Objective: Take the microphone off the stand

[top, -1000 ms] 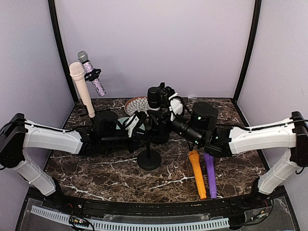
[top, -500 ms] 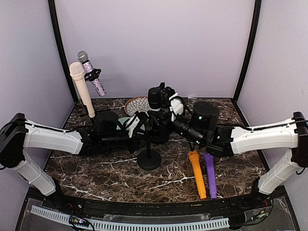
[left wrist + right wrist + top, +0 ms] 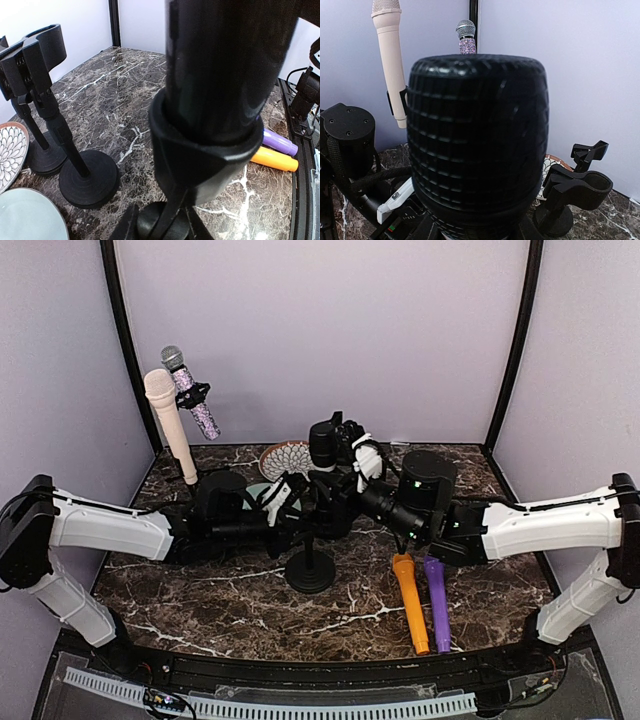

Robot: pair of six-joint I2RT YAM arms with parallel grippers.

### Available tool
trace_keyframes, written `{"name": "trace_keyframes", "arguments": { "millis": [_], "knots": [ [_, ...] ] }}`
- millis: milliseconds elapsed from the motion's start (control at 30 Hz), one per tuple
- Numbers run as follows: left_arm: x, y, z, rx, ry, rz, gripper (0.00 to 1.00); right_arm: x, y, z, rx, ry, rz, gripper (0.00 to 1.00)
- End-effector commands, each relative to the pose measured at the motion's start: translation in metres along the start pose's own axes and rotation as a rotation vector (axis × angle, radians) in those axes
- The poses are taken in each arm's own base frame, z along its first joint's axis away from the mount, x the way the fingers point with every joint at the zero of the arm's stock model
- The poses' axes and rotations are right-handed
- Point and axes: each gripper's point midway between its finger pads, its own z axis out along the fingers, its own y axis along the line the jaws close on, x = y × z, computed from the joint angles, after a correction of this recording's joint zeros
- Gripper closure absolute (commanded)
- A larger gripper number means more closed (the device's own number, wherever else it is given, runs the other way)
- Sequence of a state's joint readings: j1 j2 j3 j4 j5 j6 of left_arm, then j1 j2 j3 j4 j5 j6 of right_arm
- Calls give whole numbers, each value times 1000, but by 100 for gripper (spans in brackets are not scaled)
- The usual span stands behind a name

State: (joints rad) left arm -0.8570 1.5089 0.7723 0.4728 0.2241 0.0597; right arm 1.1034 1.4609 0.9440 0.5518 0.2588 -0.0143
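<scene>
A black microphone (image 3: 322,443) sits tilted in the clip of a black stand whose round base (image 3: 310,571) rests at the table's middle. My left gripper (image 3: 301,502) is shut on the stand's pole (image 3: 172,212) just under the clip (image 3: 205,155); its fingertips (image 3: 125,227) show on either side of the pole. My right gripper (image 3: 347,483) is shut on the microphone's body below its head. The mesh head (image 3: 477,135) fills the right wrist view and hides most of that gripper's fingers.
A cream microphone (image 3: 166,425) and a glittery purple one (image 3: 192,398) stand in stands at the back left. An orange microphone (image 3: 411,602) and a purple one (image 3: 437,602) lie at the front right. Two plates (image 3: 283,456) and empty stands (image 3: 89,180) sit behind the arms.
The right arm and the black microphone's head have shifted very slightly to the right. The left arm has not moved.
</scene>
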Motion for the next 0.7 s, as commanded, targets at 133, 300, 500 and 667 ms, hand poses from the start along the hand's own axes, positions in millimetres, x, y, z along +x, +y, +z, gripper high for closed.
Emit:
{"name": "trace_keyframes", "arguments": {
  "millis": [133, 300, 500, 667],
  "knots": [
    [43, 11, 2, -45, 144, -26, 100, -91, -25, -27, 97, -251, 34, 100],
    [43, 11, 2, -46, 147, -24, 100, -106, -27, -31, 98, -284, 41, 100],
    [46, 11, 3, -46, 154, -25, 100, -114, -33, -33, 131, -301, 57, 100],
    [48, 11, 3, -44, 162, -25, 100, -115, -41, -32, 173, -300, 90, 100]
  ]
}}
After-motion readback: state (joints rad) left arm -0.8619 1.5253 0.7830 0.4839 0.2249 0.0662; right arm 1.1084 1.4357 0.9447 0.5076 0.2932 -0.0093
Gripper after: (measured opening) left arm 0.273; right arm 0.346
